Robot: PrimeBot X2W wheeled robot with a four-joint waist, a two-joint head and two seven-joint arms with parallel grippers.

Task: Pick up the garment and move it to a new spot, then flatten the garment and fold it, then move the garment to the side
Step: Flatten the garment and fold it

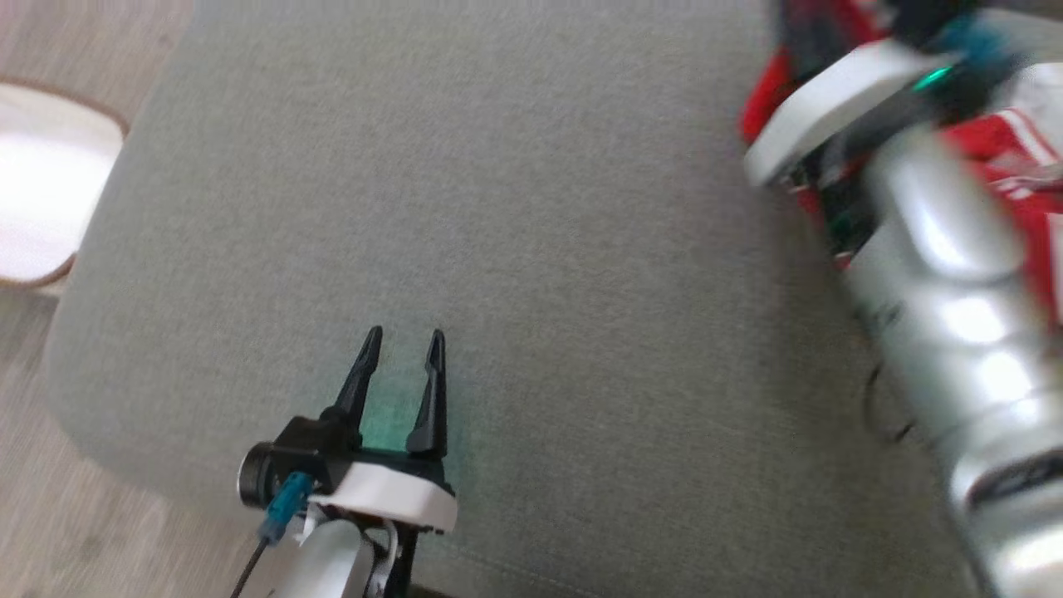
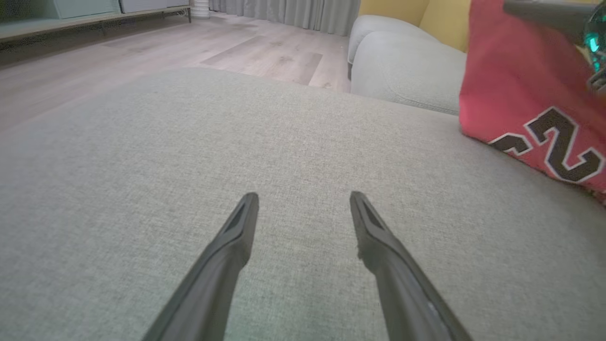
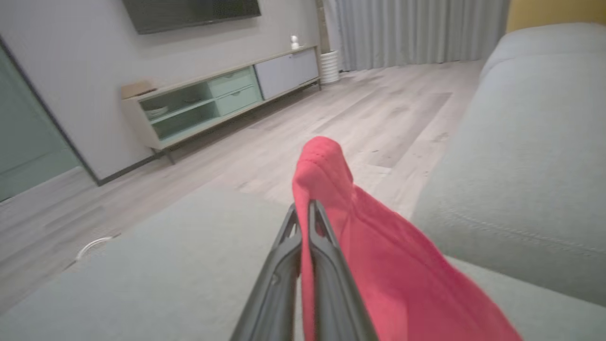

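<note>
Item: red garment (image 3: 378, 265), black numerals edged in white. We record it at the right end of the grey cushion (image 1: 540, 249), one fold lifted and the rest hanging down to the surface. Right gripper (image 3: 304, 207): fingers pressed together on that lifted fold, a peak of cloth standing above the tips. Left gripper (image 1: 405, 332): fingers spread wide with nothing between them, over bare cushion toward its near edge, well apart from the garment. Right forearm (image 1: 938, 274): pale, blurred, lying across the garment in the head view. Surroundings we note: grey sofa (image 3: 530, 166) beside the cushion, wood floor (image 3: 331, 118), low cabinet (image 3: 213, 99) against the wall.
</note>
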